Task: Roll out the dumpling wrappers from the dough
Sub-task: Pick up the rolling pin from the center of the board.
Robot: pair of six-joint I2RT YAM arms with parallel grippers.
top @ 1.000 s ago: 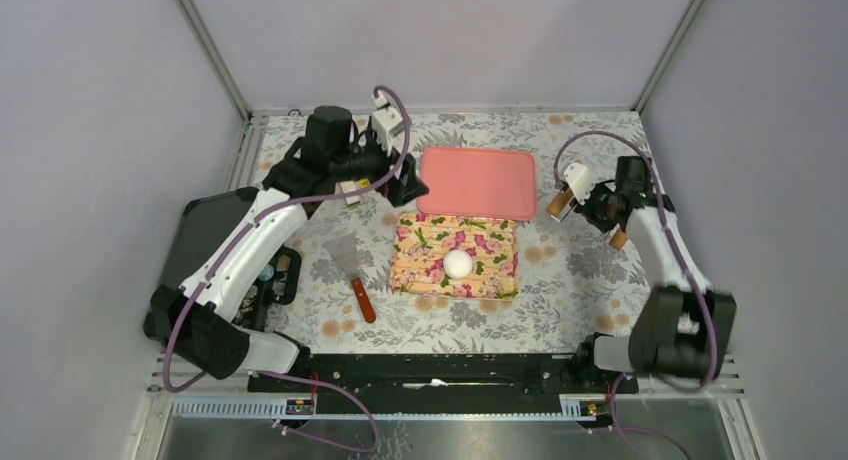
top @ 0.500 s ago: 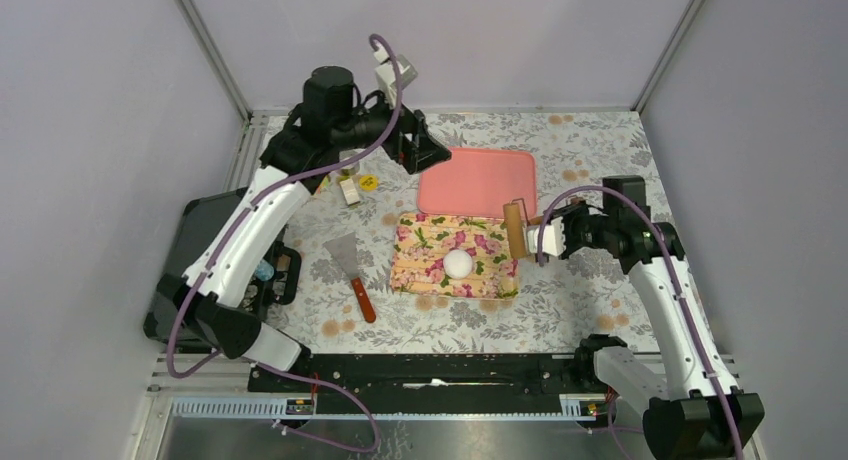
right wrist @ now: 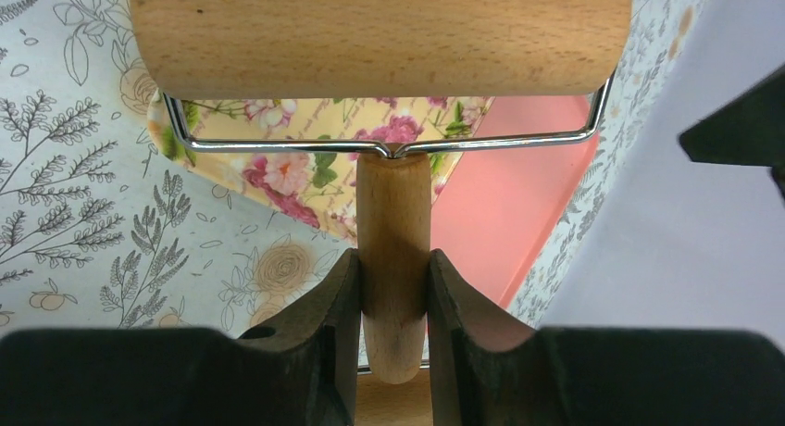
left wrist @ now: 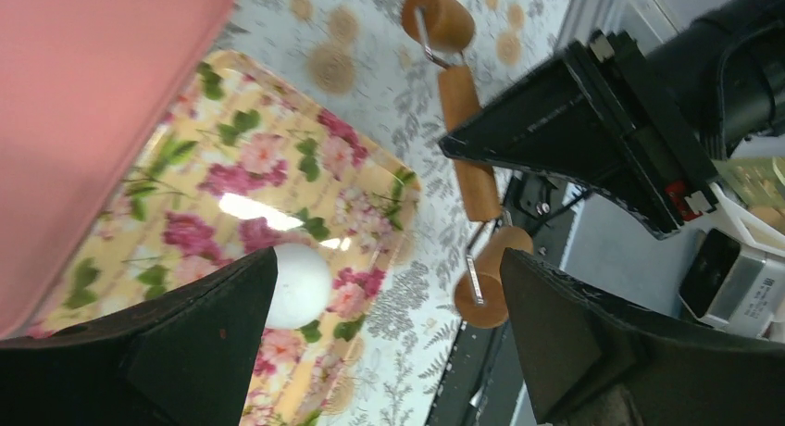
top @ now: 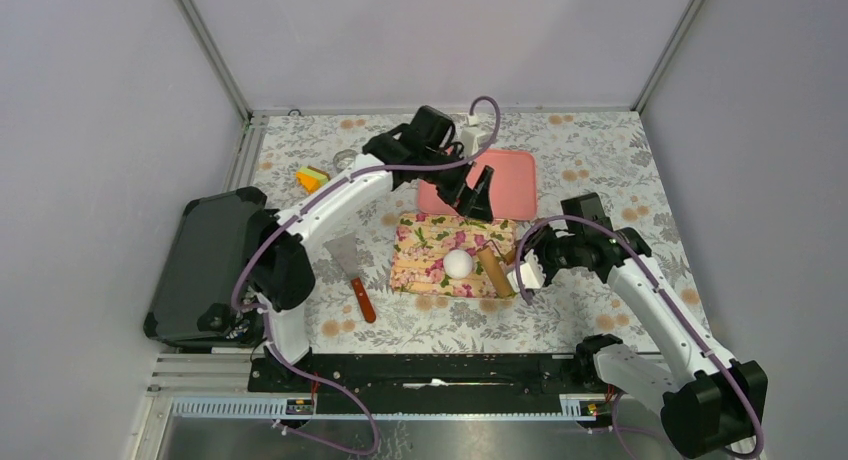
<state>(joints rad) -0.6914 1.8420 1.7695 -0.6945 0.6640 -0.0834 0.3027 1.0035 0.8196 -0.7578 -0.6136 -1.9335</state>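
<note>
The dough (top: pixel 458 264) is a white ball in the middle of the floral tray (top: pixel 420 242); it also shows as dough (left wrist: pixel 301 282) in the left wrist view. My right gripper (top: pixel 520 267) is shut on the handle of the wooden rolling pin (top: pixel 491 268), whose roller hangs over the tray's right edge, just right of the ball. In the right wrist view the fingers (right wrist: pixel 338 296) clamp the handle of the pin (right wrist: pixel 393 213) below the roller. My left gripper (top: pixel 478 196) is open and holds nothing, above the tray's far edge. No dumpling wrappers are in view.
A pink tray (top: pixel 500 175) lies just behind the floral one. A spatula (top: pixel 350 265) with a brown handle lies left of the floral tray. A yellow and green item (top: pixel 312 177) sits far left, and a black case (top: pixel 205 265) stands at the table's left edge.
My right arm has carried the rolling pin left and forward to the floral tray's right edge. My left arm has swung right, from the pink tray's left side to its front edge.
</note>
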